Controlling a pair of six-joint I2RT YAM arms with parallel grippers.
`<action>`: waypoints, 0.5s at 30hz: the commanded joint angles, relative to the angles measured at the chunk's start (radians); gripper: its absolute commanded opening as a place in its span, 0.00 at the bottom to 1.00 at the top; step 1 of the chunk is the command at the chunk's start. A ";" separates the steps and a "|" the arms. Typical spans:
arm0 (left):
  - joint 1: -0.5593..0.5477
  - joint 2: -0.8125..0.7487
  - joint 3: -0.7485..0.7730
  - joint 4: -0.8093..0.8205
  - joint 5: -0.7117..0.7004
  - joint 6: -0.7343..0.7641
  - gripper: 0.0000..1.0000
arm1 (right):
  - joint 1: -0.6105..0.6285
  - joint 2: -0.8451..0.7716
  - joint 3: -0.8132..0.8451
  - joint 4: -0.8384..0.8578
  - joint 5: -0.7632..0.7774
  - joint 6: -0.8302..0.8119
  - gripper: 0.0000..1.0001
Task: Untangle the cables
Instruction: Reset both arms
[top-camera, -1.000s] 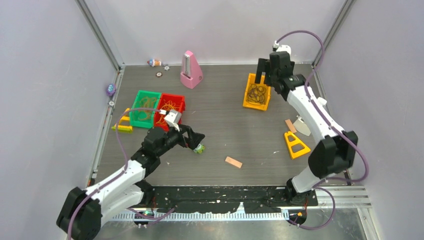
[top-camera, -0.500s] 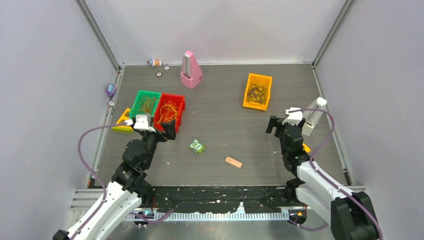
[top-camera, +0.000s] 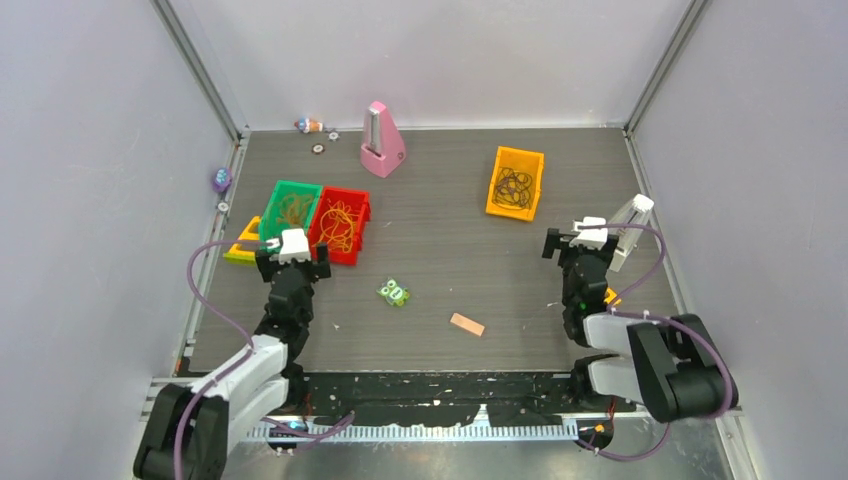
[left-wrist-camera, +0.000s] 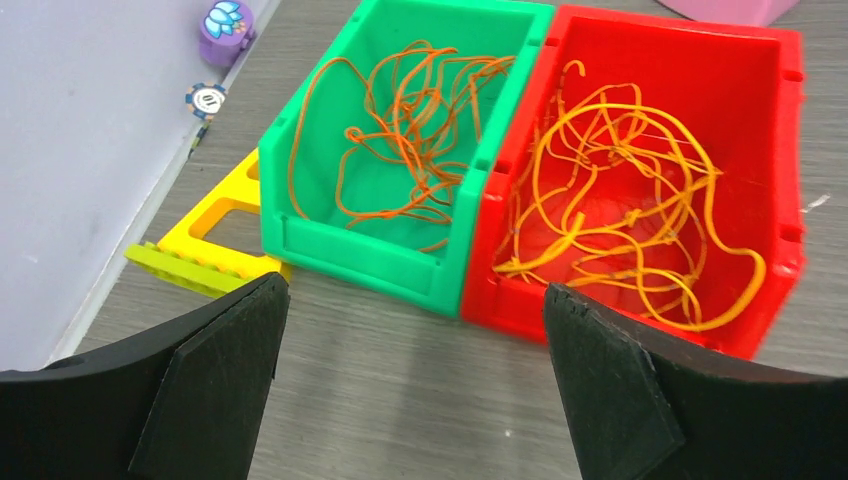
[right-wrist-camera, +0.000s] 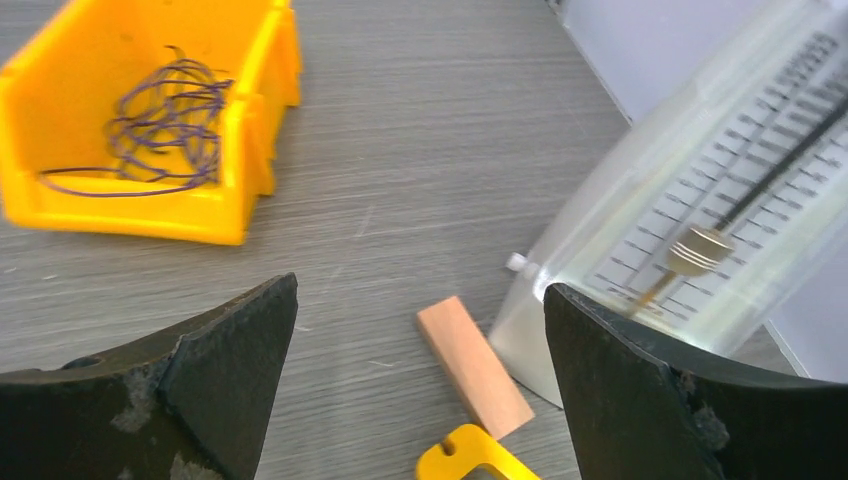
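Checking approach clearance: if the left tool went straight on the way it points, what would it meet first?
Likely the green bin's front wall, right beside the red bin, though depth is unclear.

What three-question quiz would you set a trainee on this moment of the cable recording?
1. True or false: the green bin and the red bin sit side by side, touching.
2. Which holds the dark cables? A green bin, B red bin, C yellow bin.
3. Fill in: the left tool and the right tool both stand ____, holding nothing.

Key: 1 true; 2 C; 3 open.
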 joint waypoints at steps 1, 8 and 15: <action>0.077 0.122 0.043 0.242 0.089 0.035 0.99 | -0.057 0.141 0.005 0.266 -0.017 0.039 0.99; 0.088 0.222 0.108 0.216 0.189 0.090 0.97 | -0.069 0.164 0.067 0.156 -0.051 0.038 0.95; 0.137 0.243 0.158 0.130 0.275 0.068 0.92 | -0.070 0.168 0.073 0.151 -0.095 0.014 0.96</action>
